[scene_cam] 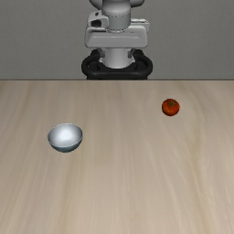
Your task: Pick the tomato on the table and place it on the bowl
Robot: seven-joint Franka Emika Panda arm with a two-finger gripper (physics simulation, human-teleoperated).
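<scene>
Tomato [171, 107] rests on the worktop [128, 196] toward the exterior view's right, in the far half, untouched and well apart from the bowl [66, 138]. The bowl stands toward the exterior view's left, somewhat nearer, upright with its opening up. The robot arm [117, 32] is gathered over its base at the far edge, well apart from both. Pincer state: cannot tell from this view. Task judged not yet begun, so every step remains. Risks as I read them: the tomato is round and looks smooth, so a descent that lands off-centre would likely nudge it into a roll across the bare worktop. A squeeze set too high on its curve could pop it out downward. The carry runs across less than half of the worktop's width, and a weak hold could let it slip on the way. At the bowl, a low approach may knock the rim and shove the bowl aside — it looks light. A release from too high could bounce the tomato back out.
</scene>
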